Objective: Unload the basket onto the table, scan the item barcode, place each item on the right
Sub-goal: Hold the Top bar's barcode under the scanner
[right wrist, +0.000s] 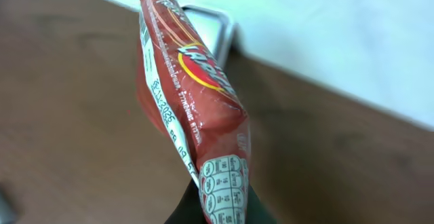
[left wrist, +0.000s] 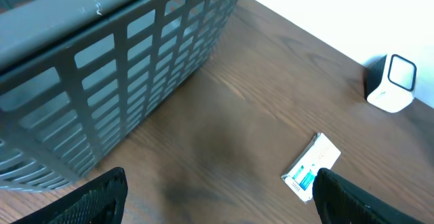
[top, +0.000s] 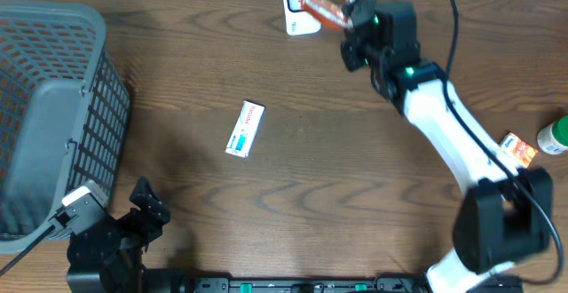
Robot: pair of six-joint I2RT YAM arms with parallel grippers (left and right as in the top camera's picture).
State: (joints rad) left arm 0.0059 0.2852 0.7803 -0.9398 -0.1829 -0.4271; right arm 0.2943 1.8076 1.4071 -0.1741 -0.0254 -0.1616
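Dark wood-grain table (top: 311, 204) with a pale surface (right wrist: 352, 34) beyond its far edge

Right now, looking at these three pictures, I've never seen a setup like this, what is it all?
Two robot arms stand at a wooden table. One picture looks down from above; the other two come from cameras on each wrist. The right arm has its jaws shut on a red packet, held up by the white scanner. The left arm rests with jaws open and empty, near a grey basket. A white box, a green-topped bottle and an orange packet sit loose.
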